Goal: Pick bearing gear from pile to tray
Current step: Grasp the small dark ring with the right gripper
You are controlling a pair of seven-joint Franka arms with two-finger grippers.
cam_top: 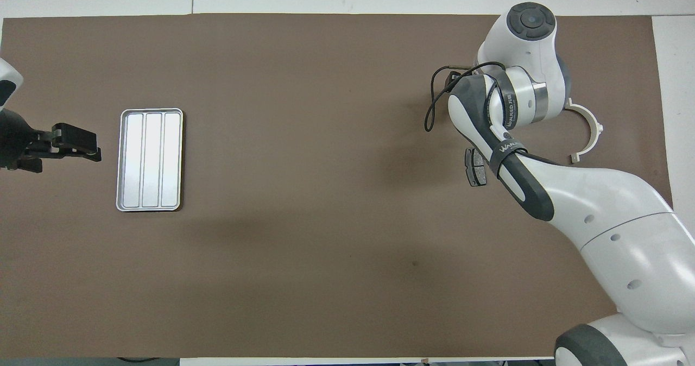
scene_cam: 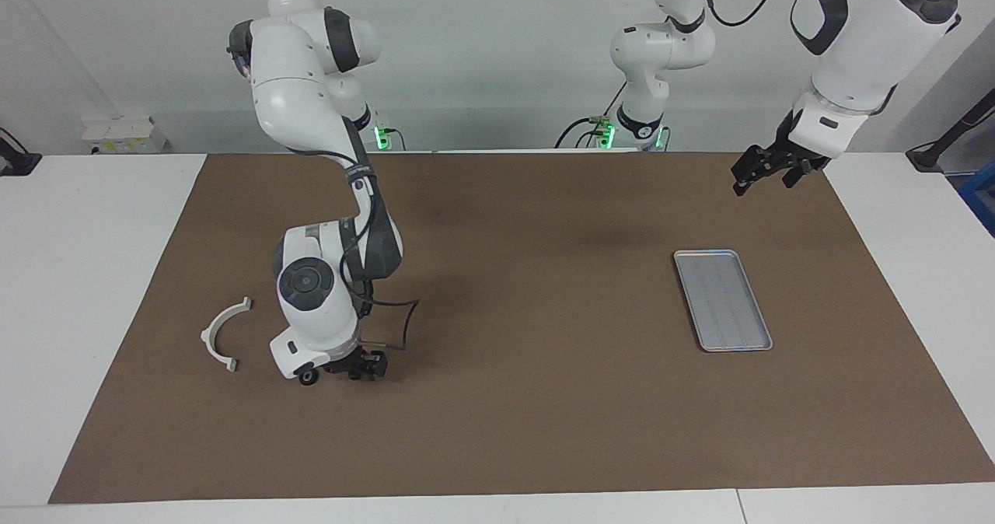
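Observation:
The pile lies toward the right arm's end of the mat. It holds a white half-ring, a dark brake-pad plate and a small black round piece, which I take for a bearing gear. My right gripper is down at the mat beside that piece, and its wrist hides whatever lies under it. In the overhead view the right forearm covers the gripper. The empty silver tray sits toward the left arm's end. My left gripper waits open and empty in the air by the mat's edge near that tray.
A black cable loops out from the right wrist just above the mat. The brown mat covers most of the white table. A white box stands off the mat at the right arm's end, near the robots.

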